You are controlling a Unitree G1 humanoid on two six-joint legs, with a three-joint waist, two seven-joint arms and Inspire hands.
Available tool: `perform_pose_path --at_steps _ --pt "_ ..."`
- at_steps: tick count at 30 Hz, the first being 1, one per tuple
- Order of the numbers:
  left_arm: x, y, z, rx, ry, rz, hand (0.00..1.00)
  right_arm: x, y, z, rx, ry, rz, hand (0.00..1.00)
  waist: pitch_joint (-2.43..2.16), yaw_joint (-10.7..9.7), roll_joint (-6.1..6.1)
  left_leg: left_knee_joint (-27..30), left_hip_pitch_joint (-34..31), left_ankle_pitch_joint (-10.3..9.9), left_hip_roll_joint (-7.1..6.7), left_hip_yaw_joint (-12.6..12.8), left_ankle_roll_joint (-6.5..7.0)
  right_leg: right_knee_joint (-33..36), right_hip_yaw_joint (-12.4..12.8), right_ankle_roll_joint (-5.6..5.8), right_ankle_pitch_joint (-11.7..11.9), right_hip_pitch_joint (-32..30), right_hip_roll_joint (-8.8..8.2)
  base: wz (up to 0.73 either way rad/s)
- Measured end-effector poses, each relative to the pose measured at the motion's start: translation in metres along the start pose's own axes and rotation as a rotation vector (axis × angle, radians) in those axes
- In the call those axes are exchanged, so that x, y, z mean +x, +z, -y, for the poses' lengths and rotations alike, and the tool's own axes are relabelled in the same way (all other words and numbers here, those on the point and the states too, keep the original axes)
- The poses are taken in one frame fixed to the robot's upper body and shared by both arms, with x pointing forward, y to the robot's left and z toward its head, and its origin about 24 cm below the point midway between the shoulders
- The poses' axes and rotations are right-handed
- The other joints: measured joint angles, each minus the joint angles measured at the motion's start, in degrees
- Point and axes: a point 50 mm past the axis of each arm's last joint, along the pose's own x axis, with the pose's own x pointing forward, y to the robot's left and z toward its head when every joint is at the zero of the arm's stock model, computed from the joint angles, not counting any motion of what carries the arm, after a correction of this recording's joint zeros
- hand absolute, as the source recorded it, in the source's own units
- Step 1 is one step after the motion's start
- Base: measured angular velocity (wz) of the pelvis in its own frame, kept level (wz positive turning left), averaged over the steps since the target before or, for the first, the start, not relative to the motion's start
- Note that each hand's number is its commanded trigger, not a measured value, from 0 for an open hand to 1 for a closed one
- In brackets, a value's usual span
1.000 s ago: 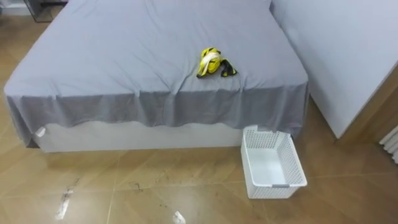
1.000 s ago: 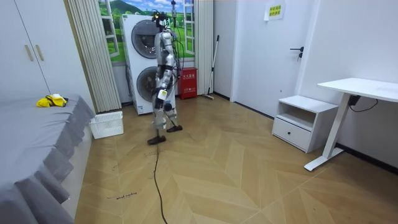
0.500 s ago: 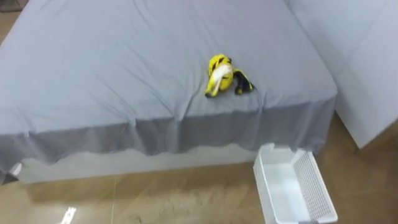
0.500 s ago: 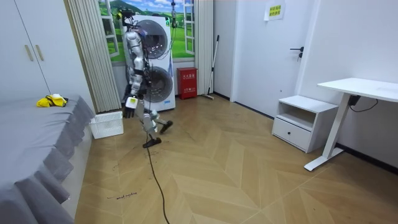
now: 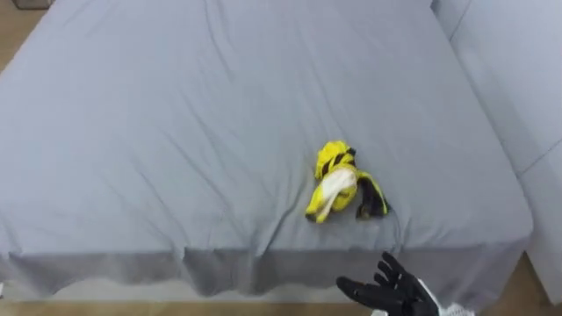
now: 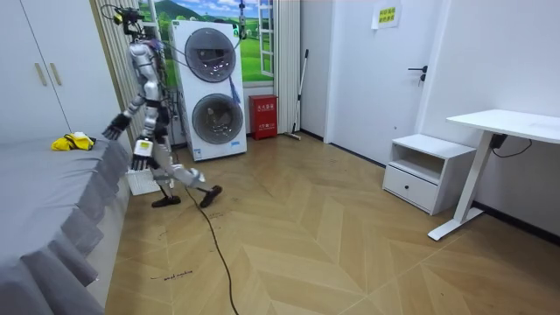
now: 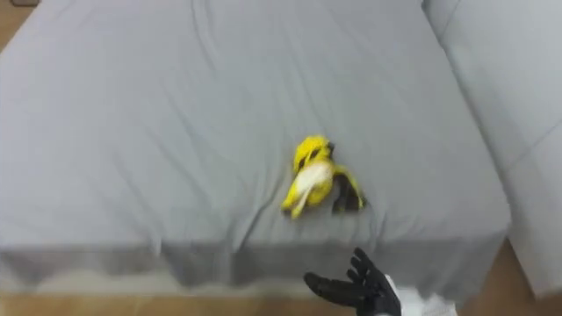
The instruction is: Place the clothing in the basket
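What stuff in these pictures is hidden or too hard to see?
The white plastic basket: in the room view it is partly behind the robot's legs.
The crumpled yellow clothes on the grey bed: they are bunched up, so the kind of garment is unclear, and they are tiny in the room view.
The right hand: it is open, and the left eye view's bottom edge cuts off its lower part.

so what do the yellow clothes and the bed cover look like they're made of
The yellow clothes: soft fabric, crumpled into a loose heap with white and black parts. It may be a synthetic sportswear knit, but that is a guess. The bed cover: matte grey cloth with soft creases, its edge draped over the bed's side. It is likely cotton or a blend.
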Motion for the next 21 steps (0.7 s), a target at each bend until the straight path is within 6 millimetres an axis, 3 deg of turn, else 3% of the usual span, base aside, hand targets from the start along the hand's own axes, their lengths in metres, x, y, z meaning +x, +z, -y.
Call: perform_pose_path --at_steps 1,3,5,6,8,9,10,13,16,21 --pt "0.0 0.001 -0.001 -0.014 0.003 0.011 0.0 0.001 0.009 -0.003 0.009 0.013 0.047 0.0 0.26 -0.53 -0.38 5.35 -3.23 -0.68 1.13 0.44 0.72 -2.12 0.33 0.15 -0.63 3.11 0.11 0.1" --pt "0.0 0.005 -0.001 -0.038 0.004 0.029 0.0 0.002 0.017 -0.004 0.009 0.018 0.089 0.0 0.77 -0.7 -1.43 6.86 -7.88 -3.1 1.53 0.61 1.88 -4.39 1.58 0.25 -0.72 6.84 0.05 -0.08" --pt "0.0 0.007 -0.001 -0.076 0.008 0.041 0.0 0.003 0.02 -0.004 0.008 0.009 0.098 0.0 0.78 0.07 -2.09 3.02 -12.44 -5.94 0.99 0.1 1.66 -6.27 3.42 0.63 -1.09 8.99 -0.04 -0.4" --pt "0.0 0.007 -0.001 -0.078 0.009 0.046 0.0 0.002 0.023 -0.004 0.005 -0.004 0.109 0.0 0.76 0.24 -2.15 -1.62 -15.26 -7.53 0.5 -0.96 1.44 -6.5 4.54 0.97 -1.4 9.31 -0.16 -0.57" --pt "0.0 0.01 -0.001 -0.082 0.008 0.066 0.0 0.001 0.03 -0.004 0.005 -0.02 0.138 0.0 0.62 0.43 -2.19 -11.77 -18.07 -6.78 0.34 -0.89 1.21 -6.35 6.62 1.64 -2.17 8.7 -0.32 -0.6" --pt "0.0 0.01 -0.003 -0.092 0.016 0.07 0.0 0.0 0.031 -0.003 0.012 -0.037 0.146 0.0 0.04 0.97 -2.65 -14.91 -18.63 -4.2 -0.18 -0.47 3.83 -5.57 8.01 2.55 -3.22 8.15 -0.96 -0.39" --pt "0.0 0.012 -0.004 -0.078 0.019 0.073 0.0 -0.001 0.032 -0.001 0.01 -0.054 0.15 0.0 -0.56 0.35 -3.49 -17.71 -16.86 -3.22 -1.36 0.06 4.53 -4.63 8.21 3.08 -3.35 7.35 -2.01 -0.31" --pt "-0.001 0.002 -0.005 -0.057 0.015 0.036 0.0 -0.003 0.052 0.002 0.0 -0.071 0.231 0.0 -0.58 0.35 -3.99 -22.44 -13.5 -2.31 -3.31 -0.01 5.08 -3.05 8.08 4.17 -3.78 6.23 -3.54 -0.24" --pt "-0.002 0.001 -0.006 -0.054 0.012 0.03 0.0 -0.003 0.072 0.001 -0.044 -0.069 0.321 0.0 -0.55 -0.26 -3.99 -24.71 -13.36 -1.81 -4.73 -1.83 5.21 -4.5 5.98 4.33 -3.72 6.58 -4.41 0.05" --pt "0.0 0.004 -0.005 -0.05 -0.007 0.029 0.0 0.002 0.086 -0.007 -0.102 -0.059 0.359 0.0 -0.13 -0.02 -3.65 -28.3 -13.73 -0.18 -5.99 -2.14 5.33 -5.08 5.74 4.39 -3.76 5.02 -5.18 0.06"
